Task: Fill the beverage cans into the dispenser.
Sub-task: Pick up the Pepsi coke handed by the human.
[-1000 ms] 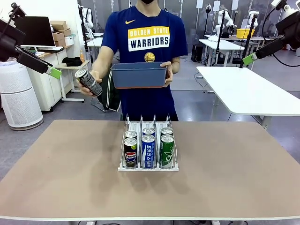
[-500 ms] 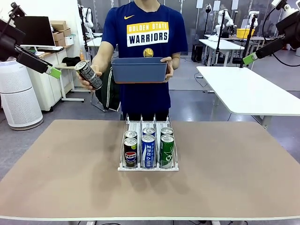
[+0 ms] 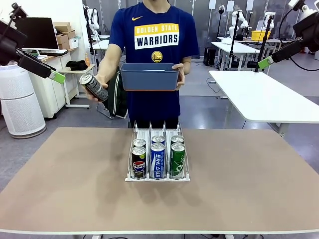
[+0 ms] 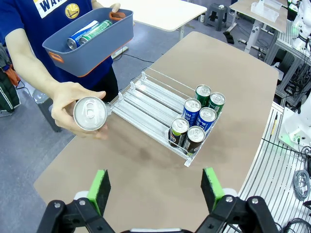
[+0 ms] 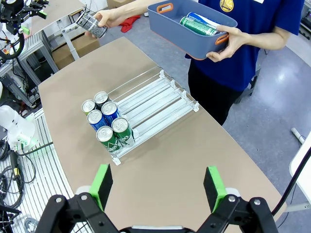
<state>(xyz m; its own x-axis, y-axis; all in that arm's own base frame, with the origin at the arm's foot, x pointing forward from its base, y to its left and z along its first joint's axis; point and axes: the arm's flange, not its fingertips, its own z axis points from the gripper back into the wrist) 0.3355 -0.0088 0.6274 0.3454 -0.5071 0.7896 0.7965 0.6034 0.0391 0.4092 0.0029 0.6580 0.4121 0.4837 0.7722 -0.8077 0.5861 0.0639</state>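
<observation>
The dispenser [image 3: 157, 179], a low white wire rack, stands mid-table with several beverage cans [image 3: 157, 160] upright at its near end: black, blue-and-white and green. Across the table, a person holds a dark can [image 3: 93, 87] tilted in one hand. Their other hand carries a blue-grey bin [image 3: 149, 79], with more cans [image 4: 83, 33] lying in it. My left gripper [image 3: 56, 76] hangs open, high at the left, far from the rack. My right gripper [image 3: 265, 62] is open, high at the right. The wrist views look down on the rack [image 4: 150, 99] [image 5: 155, 99] between open green pads [image 4: 99, 191] [image 5: 212, 187].
The brown tabletop [image 3: 239, 189] is bare around the rack. Beyond it stand a white table [image 3: 264, 97] at the right and an air purifier [image 3: 20, 104] and shelves at the left. A metal shelf [image 5: 29, 160] with cables runs along the table's side.
The person has straightened up, raising the bin a little. The dark can rose and dropped back to about the same height. Both grippers stayed still and open.
</observation>
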